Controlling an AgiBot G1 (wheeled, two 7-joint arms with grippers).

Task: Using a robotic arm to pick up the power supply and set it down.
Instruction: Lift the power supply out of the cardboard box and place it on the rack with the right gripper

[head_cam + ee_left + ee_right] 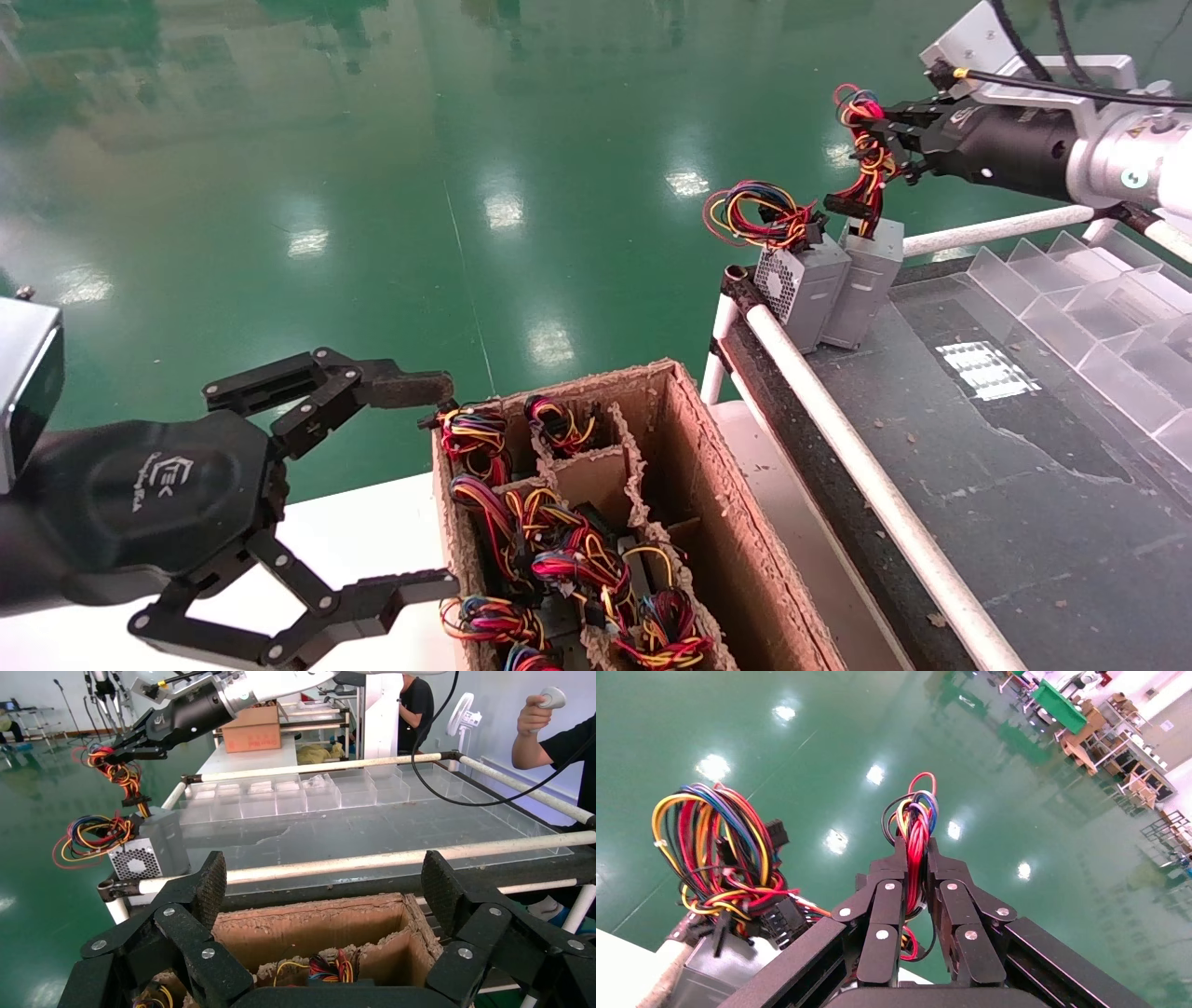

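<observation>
Grey power supply [868, 280] stands at table [978, 485] edge, wires pinched by right end effector [880, 129].

A glossy green floor [372, 186] mirrors ceiling lights; farther off stand shelving racks [1130, 748], a white fan [466, 714].

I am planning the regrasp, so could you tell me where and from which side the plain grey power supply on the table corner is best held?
Probably by its wire bundle, from above: the box stands against the perforated unit. The right gripper is shut on that bundle.
</observation>
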